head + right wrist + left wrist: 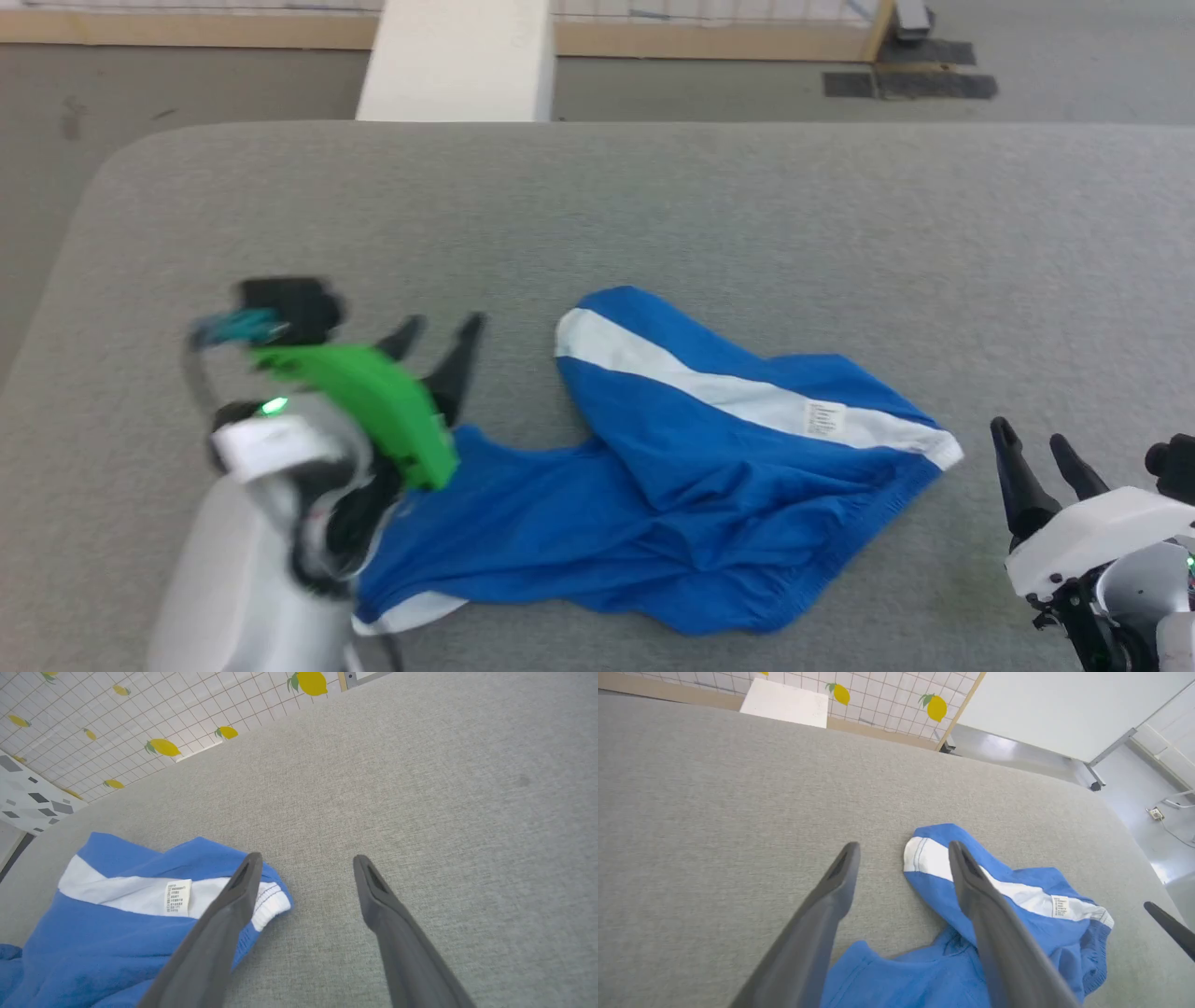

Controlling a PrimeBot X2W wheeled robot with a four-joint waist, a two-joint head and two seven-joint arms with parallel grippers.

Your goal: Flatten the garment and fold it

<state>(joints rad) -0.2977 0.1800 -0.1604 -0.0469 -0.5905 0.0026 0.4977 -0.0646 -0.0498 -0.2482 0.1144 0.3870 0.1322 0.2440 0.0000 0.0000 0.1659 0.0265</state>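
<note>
The garment [653, 504], bright blue shorts with a white stripe and a small white label, lies rumpled on the grey cloth-covered table [747, 205]. In the left wrist view the garment [1017, 933] spreads below and right of my fingers; in the right wrist view the garment [117, 914] lies at lower left. My left gripper [439, 331] hovers open over the garment's left end, its fingers [840, 877] spread with nothing between them. My right gripper [1034, 443] stands open just right of the garment's waistband corner, both fingers [243, 882] over bare table.
Beyond the table's far edge stand a white block [457, 56] and a wooden rail [187, 28] on grey floor. A tiled wall with lemon prints [163, 746] shows in the wrist views. Bare table surface lies behind and right of the garment.
</note>
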